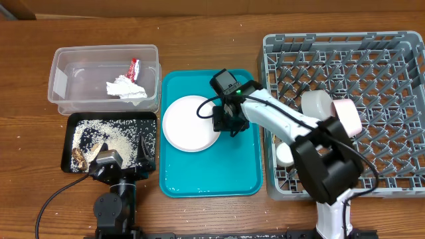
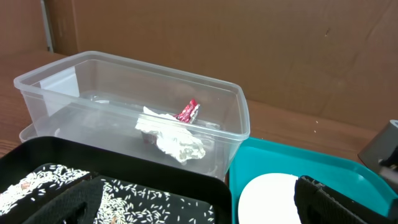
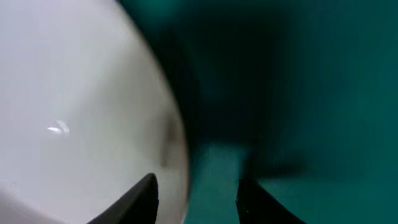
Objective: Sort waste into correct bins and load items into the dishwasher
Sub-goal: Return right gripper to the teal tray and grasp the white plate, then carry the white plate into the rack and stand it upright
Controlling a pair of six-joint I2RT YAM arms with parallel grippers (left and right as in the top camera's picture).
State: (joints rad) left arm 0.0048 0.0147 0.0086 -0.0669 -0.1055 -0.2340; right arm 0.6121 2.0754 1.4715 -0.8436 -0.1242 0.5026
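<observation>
A round white plate (image 1: 189,123) lies flat on the teal tray (image 1: 226,176). My right gripper (image 1: 226,123) is low at the plate's right edge. In the right wrist view its open fingers (image 3: 196,193) straddle the plate's rim (image 3: 74,112), one over the plate and one over the tray. The clear tub (image 1: 73,70) holds a crumpled white tissue (image 1: 126,89) and a red wrapper (image 1: 133,68). The black tray (image 1: 149,119) holds rice (image 1: 109,133) and brown scraps (image 1: 83,156). My left gripper (image 1: 113,166) hangs open and empty over its near edge. Chopsticks are not seen.
The grey dish rack (image 1: 398,40) stands at the right. It holds a pale bowl (image 1: 317,103), a pink-backed dish (image 1: 348,116) on edge and a small white cup (image 1: 285,154). The left wrist view shows the tub (image 2: 236,118) and the teal tray (image 2: 298,162) side by side.
</observation>
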